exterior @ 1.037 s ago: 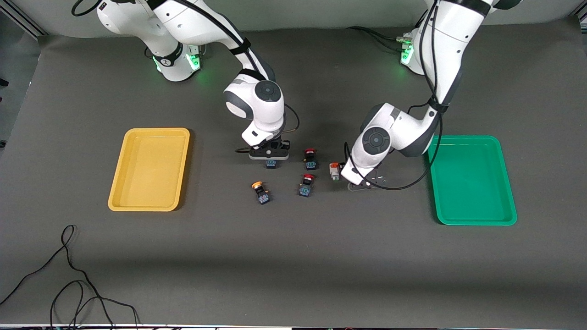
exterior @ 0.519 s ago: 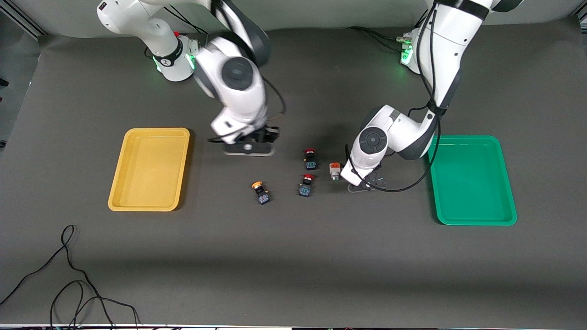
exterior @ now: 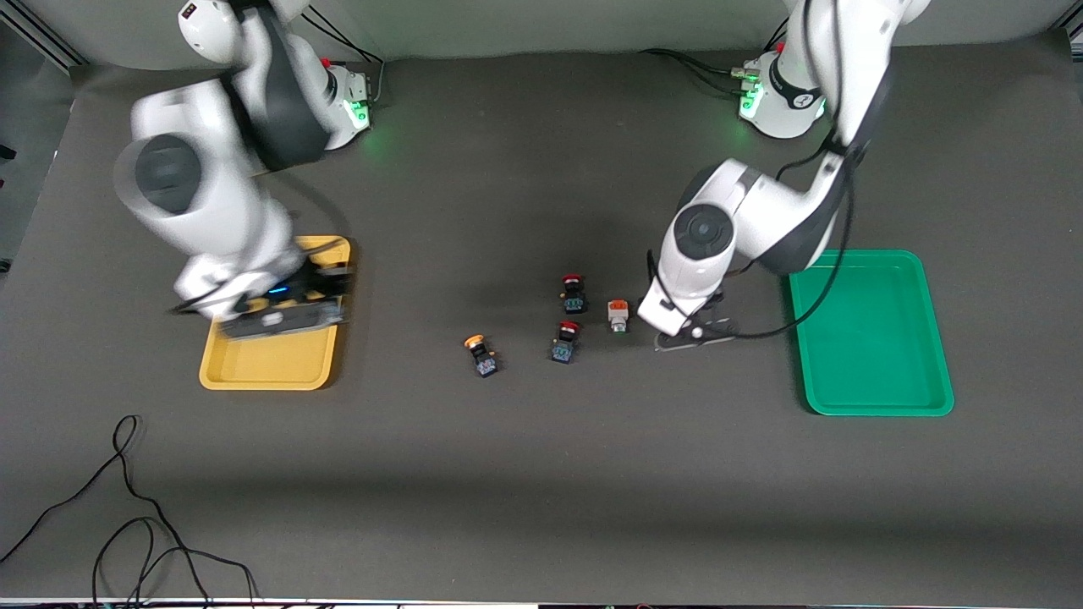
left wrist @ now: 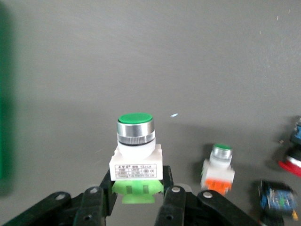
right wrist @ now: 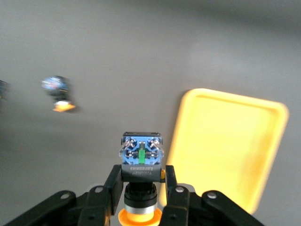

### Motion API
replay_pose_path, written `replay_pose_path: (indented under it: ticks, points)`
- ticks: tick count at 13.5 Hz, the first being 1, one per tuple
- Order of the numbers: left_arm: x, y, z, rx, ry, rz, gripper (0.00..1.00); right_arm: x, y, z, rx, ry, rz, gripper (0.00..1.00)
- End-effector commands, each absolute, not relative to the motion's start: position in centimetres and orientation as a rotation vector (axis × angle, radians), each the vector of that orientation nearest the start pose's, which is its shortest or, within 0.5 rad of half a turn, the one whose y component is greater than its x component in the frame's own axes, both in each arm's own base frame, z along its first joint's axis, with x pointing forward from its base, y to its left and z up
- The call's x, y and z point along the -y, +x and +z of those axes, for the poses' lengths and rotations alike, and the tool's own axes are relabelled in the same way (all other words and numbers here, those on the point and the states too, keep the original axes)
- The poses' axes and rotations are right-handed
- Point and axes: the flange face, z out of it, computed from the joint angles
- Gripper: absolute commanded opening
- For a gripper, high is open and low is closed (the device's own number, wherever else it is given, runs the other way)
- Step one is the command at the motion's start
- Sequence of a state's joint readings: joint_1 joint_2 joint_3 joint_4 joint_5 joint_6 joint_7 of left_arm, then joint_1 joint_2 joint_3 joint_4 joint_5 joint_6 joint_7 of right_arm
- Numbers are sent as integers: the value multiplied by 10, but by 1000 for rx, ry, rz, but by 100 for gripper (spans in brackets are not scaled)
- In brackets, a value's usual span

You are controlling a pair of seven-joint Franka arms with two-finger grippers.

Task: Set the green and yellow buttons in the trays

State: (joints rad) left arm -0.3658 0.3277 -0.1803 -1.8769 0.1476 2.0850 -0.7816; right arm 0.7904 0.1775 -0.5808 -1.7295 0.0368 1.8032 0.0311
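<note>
1. the right hand [exterior: 283,309], clamped on a yellow-capped button [right wrist: 140,162], now hangs over the yellow tray [exterior: 222,370]; a second ago it was down among the buttons at mid-counter, so the button has been lifted and carried across.

2. in the right wrist view the button sits cap-down between the fingers [right wrist: 113,186], its blue terminal end up, with the tray's rim just ahead of the hand.

3. the left hand [exterior: 695,335], clamped on a green-capped button [left wrist: 136,153] with a white body, has risen slightly since a second ago and hangs over the bare counter [exterior: 541,491], between the button cluster and the green tray [exterior: 880,408].

4. a second green-capped button [exterior: 618,315] with an orange base stands on the counter just beside the left hand; a second yellow-capped button [exterior: 481,354] lies farther toward the right arm's end, with two red-capped buttons [exterior: 568,317] between them.

5. judgement: both picks look done; the right hand is about ready to release, the left hand has to cross to its tray, and four buttons are not yet picked.
</note>
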Motion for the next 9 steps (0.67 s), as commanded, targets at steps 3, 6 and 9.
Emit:
replay_pose_path:
  ticks: [3,6,9]
  points:
    - [228,554,433,105,-2937,215,0,10,562,453,357,-3114,128,25]
    - [123,574,463,-90,-2966,272,0,79,529,367,381,-3124,1,24]
    - [33,583,462,-213,-2988,314,0,85,509,299,305,-3200,-109,24]
